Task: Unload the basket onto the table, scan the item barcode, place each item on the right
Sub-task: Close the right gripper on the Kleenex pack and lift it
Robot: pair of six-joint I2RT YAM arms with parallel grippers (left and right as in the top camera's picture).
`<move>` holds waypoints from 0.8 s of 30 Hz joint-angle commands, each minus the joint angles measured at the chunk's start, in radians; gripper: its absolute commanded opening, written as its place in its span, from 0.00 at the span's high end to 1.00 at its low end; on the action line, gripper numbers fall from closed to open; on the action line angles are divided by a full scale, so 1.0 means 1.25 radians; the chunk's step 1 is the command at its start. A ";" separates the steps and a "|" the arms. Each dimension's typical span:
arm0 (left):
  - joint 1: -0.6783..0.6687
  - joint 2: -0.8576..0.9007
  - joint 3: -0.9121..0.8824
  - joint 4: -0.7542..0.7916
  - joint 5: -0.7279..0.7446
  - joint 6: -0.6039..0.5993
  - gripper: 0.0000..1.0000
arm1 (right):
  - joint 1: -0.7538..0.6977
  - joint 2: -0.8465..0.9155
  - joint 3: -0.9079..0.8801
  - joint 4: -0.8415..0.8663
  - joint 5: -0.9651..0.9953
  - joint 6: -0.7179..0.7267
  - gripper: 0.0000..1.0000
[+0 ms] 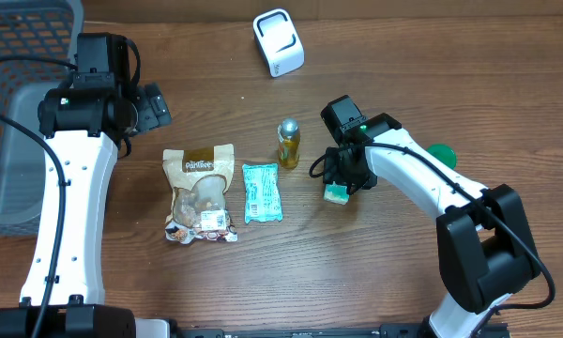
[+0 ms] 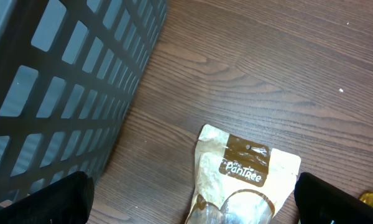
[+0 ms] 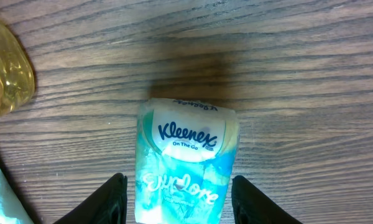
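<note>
Downward, right arm [image 1: 422, 178] reaching inward, right gripper [image 3: 180, 202] jaws parted astride tissue pack [image 3: 186, 146], left gripper [image 2: 193, 199] spread wide above snack bag [image 2: 245, 165].

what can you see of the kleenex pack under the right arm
The Kleenex pack is a small, soft plastic pocket-tissue pack. It is white at the top with a blue Kleenex logo and "On The Go", and teal-patterned below. It lies label up on the wooden table, near the yellow bottle but apart from it. The right end effector straddles its lower end, open. A gap shows at one finger; the other is too close to judge contact.
</note>
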 commanded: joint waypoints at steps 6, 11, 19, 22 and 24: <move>-0.002 -0.003 0.004 0.001 -0.008 0.021 0.00 | -0.040 -0.025 0.023 -0.008 -0.007 0.024 0.45; -0.002 -0.003 0.004 0.001 -0.008 0.021 0.01 | -0.059 -0.025 0.022 -0.027 -0.007 0.024 0.34; -0.002 -0.003 0.003 0.001 -0.008 0.021 0.01 | -0.059 -0.025 0.022 -0.030 -0.006 0.023 0.00; -0.002 -0.003 0.003 0.001 -0.008 0.021 0.00 | -0.059 -0.025 0.022 -0.029 -0.007 0.024 0.00; -0.002 -0.003 0.003 0.001 -0.008 0.021 0.00 | -0.060 -0.025 0.022 -0.030 -0.007 0.024 0.00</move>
